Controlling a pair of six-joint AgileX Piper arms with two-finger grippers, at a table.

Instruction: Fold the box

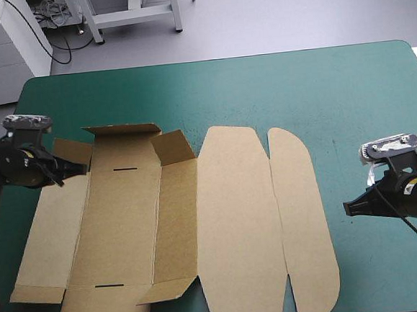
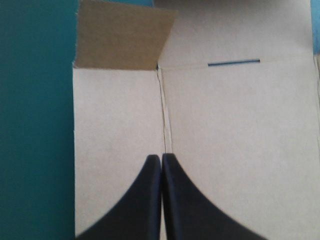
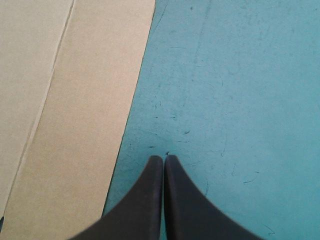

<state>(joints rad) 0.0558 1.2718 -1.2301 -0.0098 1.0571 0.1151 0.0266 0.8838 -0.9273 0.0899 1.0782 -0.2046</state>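
Brown box (image 1: 163,224) mostly flat, several flaps raised.

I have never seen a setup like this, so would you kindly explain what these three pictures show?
It is a robot with two arms at a table with a teal-green cover. One picture looks down from above and behind the robot; the other two come from a camera on each wrist. On the table lies the box, a cut sheet of brown board, mostly flat, with a few small flaps lifted. The left gripper is over the sheet's left part, the right gripper over bare cover beside the sheet's right edge. Both are shut and hold nothing.
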